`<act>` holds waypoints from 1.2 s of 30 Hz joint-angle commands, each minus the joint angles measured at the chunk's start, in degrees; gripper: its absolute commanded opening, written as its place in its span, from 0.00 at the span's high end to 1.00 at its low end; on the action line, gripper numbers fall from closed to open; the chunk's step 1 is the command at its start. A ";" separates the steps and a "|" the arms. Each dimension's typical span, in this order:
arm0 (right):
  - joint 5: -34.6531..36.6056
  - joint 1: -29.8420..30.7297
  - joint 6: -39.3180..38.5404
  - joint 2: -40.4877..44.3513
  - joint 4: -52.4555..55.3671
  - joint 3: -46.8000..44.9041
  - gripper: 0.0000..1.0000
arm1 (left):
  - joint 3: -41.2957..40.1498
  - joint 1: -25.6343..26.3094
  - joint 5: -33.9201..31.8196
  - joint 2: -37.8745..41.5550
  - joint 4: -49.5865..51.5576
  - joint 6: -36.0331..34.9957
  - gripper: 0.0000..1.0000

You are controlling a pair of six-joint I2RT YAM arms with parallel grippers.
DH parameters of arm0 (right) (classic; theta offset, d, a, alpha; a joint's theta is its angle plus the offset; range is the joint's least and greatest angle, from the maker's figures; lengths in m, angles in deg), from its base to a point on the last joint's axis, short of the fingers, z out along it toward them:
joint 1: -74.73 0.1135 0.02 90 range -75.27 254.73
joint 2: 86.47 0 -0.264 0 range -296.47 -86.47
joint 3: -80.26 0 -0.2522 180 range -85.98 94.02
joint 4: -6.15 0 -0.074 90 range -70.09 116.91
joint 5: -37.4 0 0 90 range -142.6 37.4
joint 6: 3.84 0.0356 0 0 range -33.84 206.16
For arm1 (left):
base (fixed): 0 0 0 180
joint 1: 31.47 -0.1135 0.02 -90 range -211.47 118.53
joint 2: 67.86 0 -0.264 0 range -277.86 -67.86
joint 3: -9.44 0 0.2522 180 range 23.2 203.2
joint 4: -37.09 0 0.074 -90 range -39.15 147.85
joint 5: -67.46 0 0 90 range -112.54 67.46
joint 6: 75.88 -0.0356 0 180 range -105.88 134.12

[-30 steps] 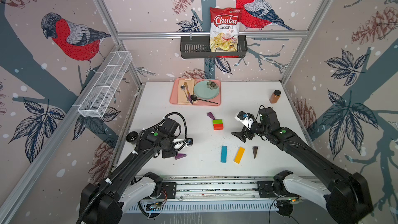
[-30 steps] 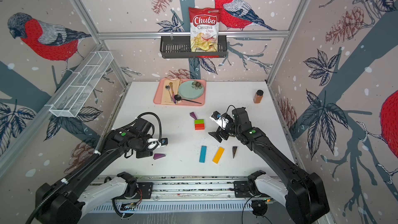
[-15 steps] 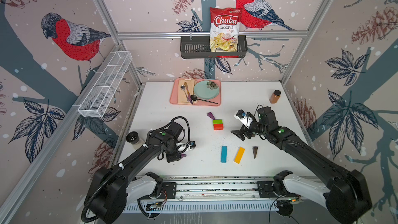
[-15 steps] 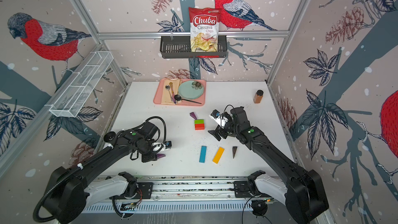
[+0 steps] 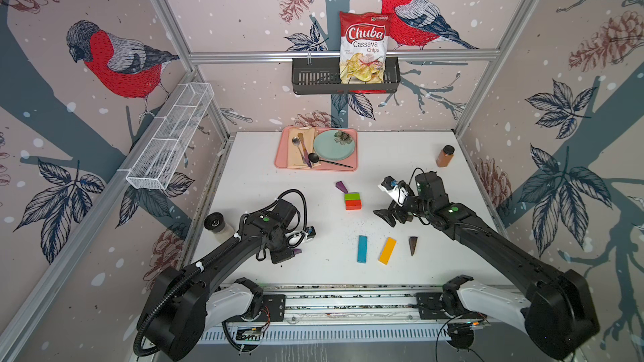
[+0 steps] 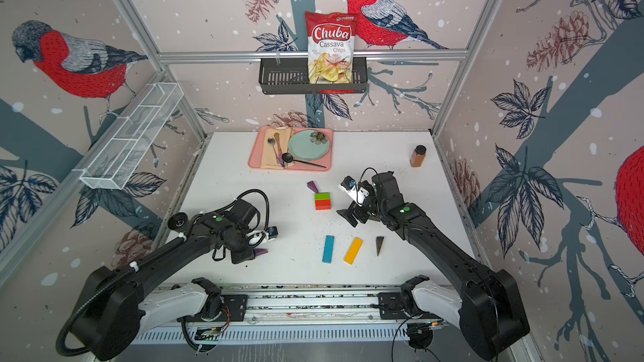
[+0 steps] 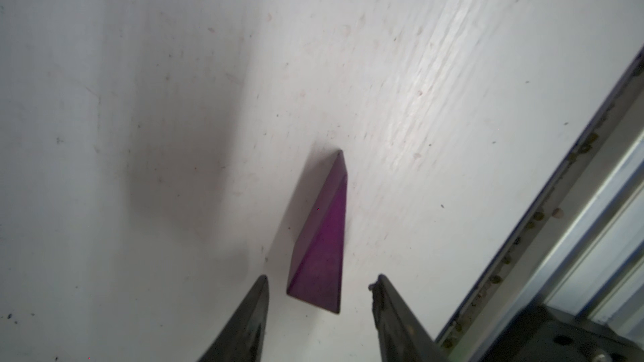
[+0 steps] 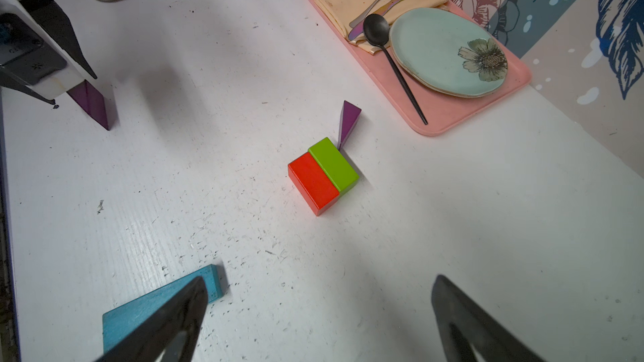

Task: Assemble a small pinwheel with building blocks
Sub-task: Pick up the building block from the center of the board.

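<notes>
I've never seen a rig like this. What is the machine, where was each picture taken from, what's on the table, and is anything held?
The machine is a left arm and a right arm, mounted at the near edge of a white table, each ending in a two-fingered pincer. Two pictures look down on the whole scene, nearly alike; two come from cameras on the wrists. On the table lie red and green bricks pressed side by side, a purple wedge just behind them, a blue bar, a yellow bar and a brown wedge; a pink tray stands at the back. The left pincer straddles a second purple wedge, jaws open with gaps on both sides. The right pincer is open and empty. Nothing is held.
</notes>
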State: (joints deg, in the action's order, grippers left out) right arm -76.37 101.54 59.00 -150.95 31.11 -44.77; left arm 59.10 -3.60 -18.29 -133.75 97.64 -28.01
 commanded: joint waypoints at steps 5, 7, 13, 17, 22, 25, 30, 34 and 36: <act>0.06 -0.06 -0.33 -0.37 0.05 0.63 0.00 | -0.87 0.06 -0.76 -0.37 -1.82 1.04 0.52; 0.05 -0.09 -0.27 -0.35 0.08 0.62 0.01 | -1.10 0.03 -0.56 -0.37 -2.30 1.15 0.53; 0.12 -0.21 -0.35 -0.60 0.10 0.71 0.01 | -1.69 0.07 -0.74 -0.47 -2.56 1.26 0.55; 0.08 -0.21 -0.56 -0.96 0.27 1.05 0.00 | -2.03 -0.01 -0.47 -0.51 -2.94 1.35 0.56; 0.05 -0.29 -0.45 -0.81 0.39 0.98 0.01 | -2.23 0.00 -0.30 -0.64 -2.93 1.30 0.58; 0.01 -0.28 -0.46 -0.62 0.34 0.80 0.01 | -2.37 0.05 -0.14 -0.58 -3.26 1.17 0.58; 0.13 -0.42 -0.45 -0.46 0.49 0.71 0.01 | -2.41 0.03 0.49 -1.29 -3.51 0.89 0.62; 0.22 -0.49 -0.45 -0.19 0.53 0.54 0.01 | -2.24 0.04 1.55 -2.10 -3.71 0.64 0.67; 0.21 -0.58 -0.39 -0.03 0.49 0.45 0.01 | -2.02 0.06 1.81 -2.60 -3.75 0.64 0.69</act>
State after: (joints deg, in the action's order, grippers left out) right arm -76.37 100.97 58.87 -151.37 31.33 -44.27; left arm 56.87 -3.55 -18.02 -135.89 94.27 -26.48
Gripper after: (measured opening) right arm 0.993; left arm 0.316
